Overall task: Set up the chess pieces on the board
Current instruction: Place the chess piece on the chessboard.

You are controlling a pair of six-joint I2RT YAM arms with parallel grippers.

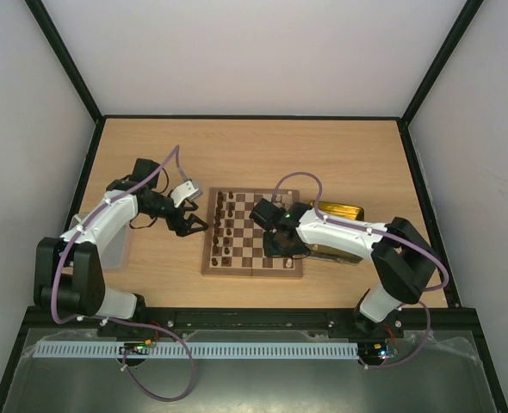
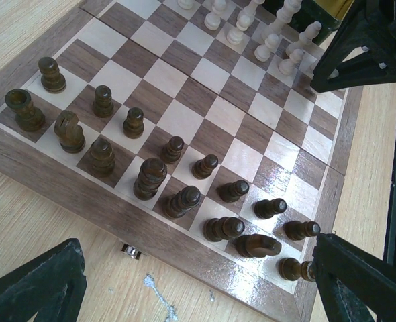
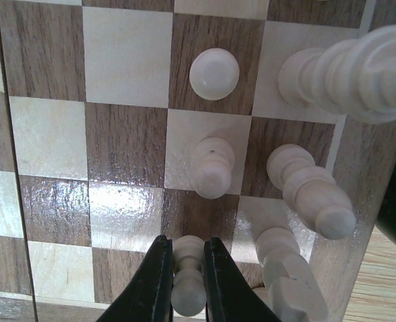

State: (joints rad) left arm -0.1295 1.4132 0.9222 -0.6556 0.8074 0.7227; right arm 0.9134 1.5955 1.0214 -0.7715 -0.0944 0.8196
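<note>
The board (image 1: 263, 263) lies mid-table, with dark brown pieces (image 1: 224, 232) in its left two columns and pale cream pieces (image 1: 281, 258) at its right. My left gripper (image 1: 190, 226) is open and empty just off the board's left rim. In the left wrist view the dark pieces (image 2: 150, 178) stand in two rows between its spread fingers (image 2: 40, 285). My right gripper (image 1: 281, 245) is over the board's right side. In the right wrist view the right gripper (image 3: 184, 268) is shut on a cream pawn (image 3: 188, 295), beside other cream pieces (image 3: 213, 168).
A yellow translucent tray (image 1: 338, 210) sits right of the board, partly under my right arm. A small metal clasp (image 2: 131, 251) is on the board's rim. Black frame rails edge the table.
</note>
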